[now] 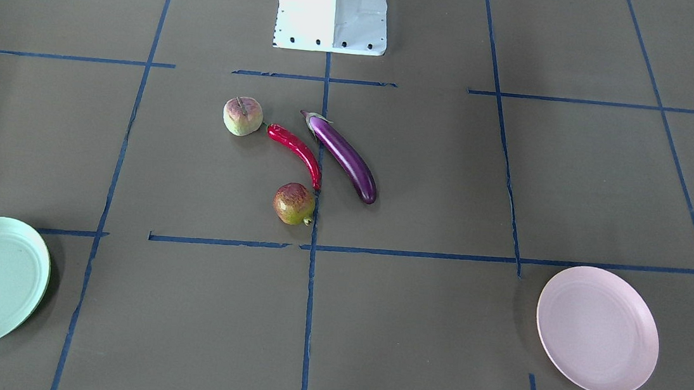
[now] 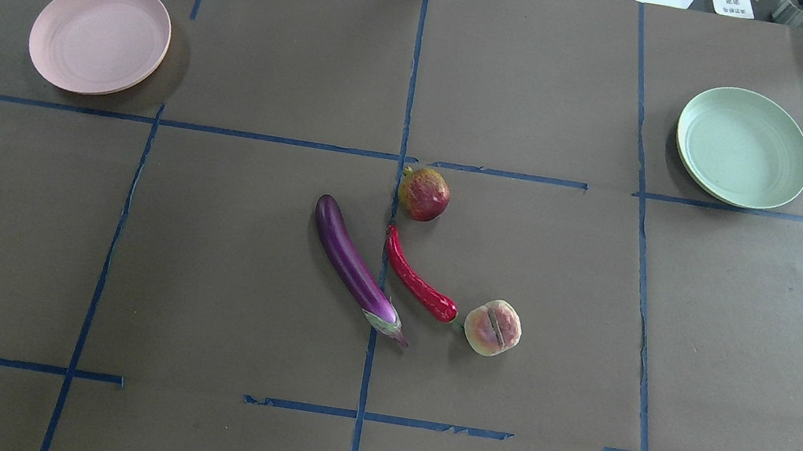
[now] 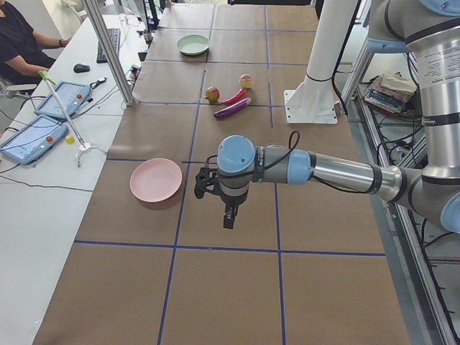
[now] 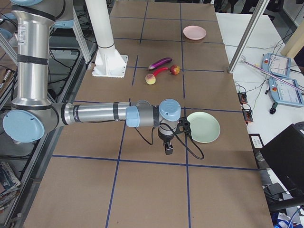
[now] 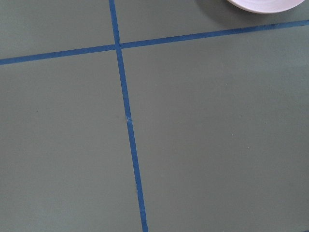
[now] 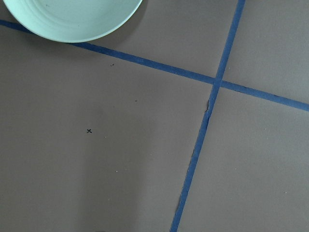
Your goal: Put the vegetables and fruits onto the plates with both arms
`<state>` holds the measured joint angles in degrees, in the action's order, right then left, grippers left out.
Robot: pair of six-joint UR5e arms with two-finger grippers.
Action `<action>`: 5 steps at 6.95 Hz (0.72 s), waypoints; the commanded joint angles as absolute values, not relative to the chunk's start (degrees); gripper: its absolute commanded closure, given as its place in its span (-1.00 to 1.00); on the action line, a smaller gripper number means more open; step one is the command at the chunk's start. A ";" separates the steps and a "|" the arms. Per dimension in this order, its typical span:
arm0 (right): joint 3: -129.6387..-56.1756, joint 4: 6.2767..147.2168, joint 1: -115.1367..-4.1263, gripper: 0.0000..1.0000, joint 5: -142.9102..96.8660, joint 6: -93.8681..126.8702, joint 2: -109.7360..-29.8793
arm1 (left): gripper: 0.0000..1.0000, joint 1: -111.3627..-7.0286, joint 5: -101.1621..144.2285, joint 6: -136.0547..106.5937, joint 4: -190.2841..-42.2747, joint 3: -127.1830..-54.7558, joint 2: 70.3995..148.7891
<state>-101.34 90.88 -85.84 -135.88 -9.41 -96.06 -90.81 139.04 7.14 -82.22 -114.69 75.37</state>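
A purple eggplant [image 2: 353, 270], a red chili pepper [image 2: 419, 280], a pale peach [image 2: 493, 327] and a red-and-yellow fruit [image 2: 424, 194] lie close together at the table's middle. The pink plate [image 2: 100, 37] is far left and the mint green plate [image 2: 743, 148] far right; both are empty. My left gripper [image 3: 228, 219] hangs above the table beside the pink plate [image 3: 156, 180]. My right gripper [image 4: 168, 150] hangs beside the green plate [image 4: 203, 127]. Both show only in the side views, so I cannot tell whether they are open or shut. Each wrist view shows only a plate's rim and bare table.
The white robot base [image 1: 333, 9] stands behind the produce. Blue tape lines [image 2: 409, 99] grid the brown table. A side table with tablets [image 3: 36, 136], a metal post [image 3: 108, 50] and a seated operator [image 3: 18, 39] are beyond the far edge.
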 commanded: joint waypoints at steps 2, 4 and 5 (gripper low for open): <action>-101.34 90.88 -84.91 -1.00 -136.84 -9.32 -95.98 | -1.00 -90.79 139.04 7.12 -82.27 -114.70 75.15; -103.00 84.60 -78.79 -1.00 -136.93 2.96 -95.98 | -1.00 -90.70 139.04 7.12 -82.35 -114.61 75.15; -104.49 75.76 -72.92 -1.00 -136.93 18.22 -95.98 | -1.00 -90.70 139.13 7.12 -82.35 -114.78 75.15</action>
